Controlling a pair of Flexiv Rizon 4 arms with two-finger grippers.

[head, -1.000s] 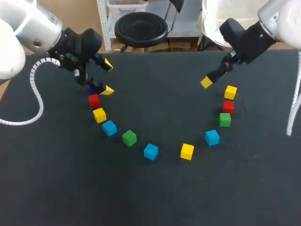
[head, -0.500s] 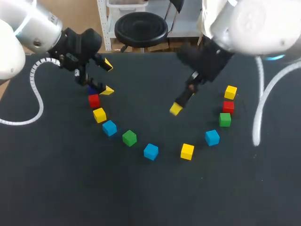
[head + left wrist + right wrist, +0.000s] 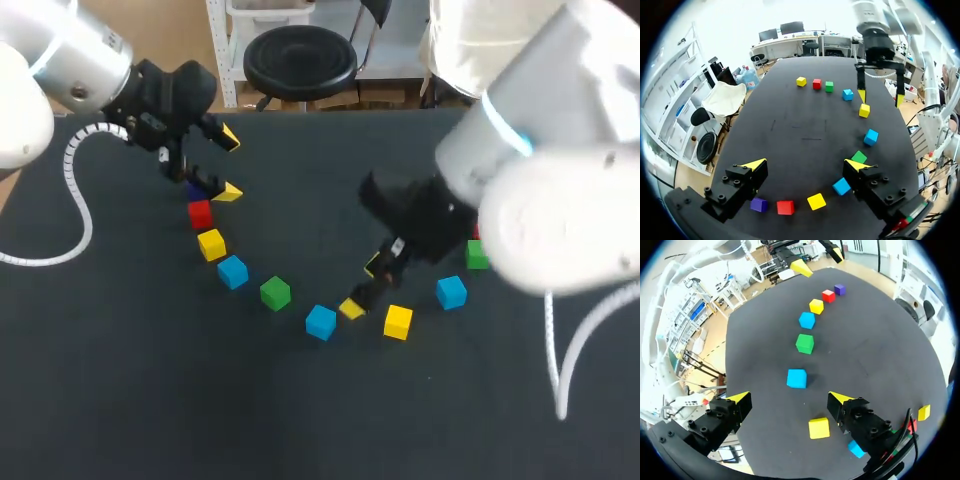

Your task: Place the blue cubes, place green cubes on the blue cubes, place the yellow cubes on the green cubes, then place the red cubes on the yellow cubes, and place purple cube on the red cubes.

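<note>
readable text: none | labels, brands: none | numbers, signs: none in any view

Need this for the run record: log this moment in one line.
stack: none built | left hand: open, empty, over purple cube | right hand: open, empty, blue cube ahead, yellow cube beside

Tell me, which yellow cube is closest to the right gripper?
The yellow cube between two blue cubes, right by the right gripper. The other yellow cubes sit far off, near the row's ends.
</note>
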